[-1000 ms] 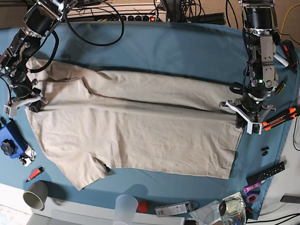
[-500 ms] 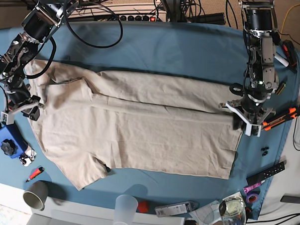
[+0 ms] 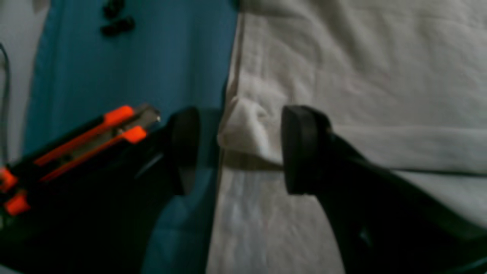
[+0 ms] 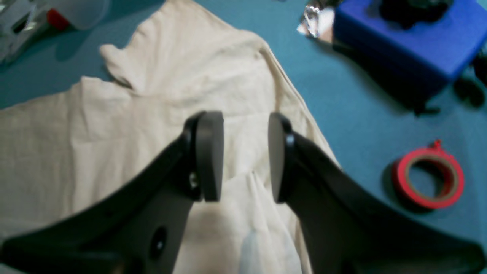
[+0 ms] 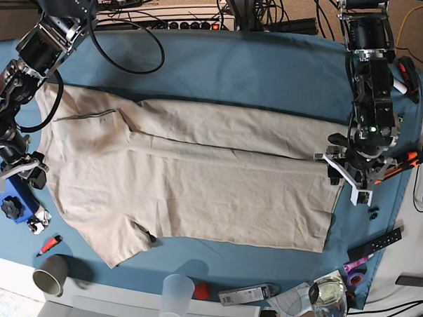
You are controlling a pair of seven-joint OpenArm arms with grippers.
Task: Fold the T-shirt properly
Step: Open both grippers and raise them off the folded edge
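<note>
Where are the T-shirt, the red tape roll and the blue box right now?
T-shirt (image 5: 196, 186): base view, middle of the body.
Red tape roll (image 4: 428, 179): right wrist view, left side of the ring.
Blue box (image 4: 403, 34): right wrist view, top face.

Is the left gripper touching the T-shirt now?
Cannot tell. In the left wrist view the left gripper stands open around a raised fold at the T-shirt edge, with gaps on both sides, but any contact lower down is hidden.
</note>
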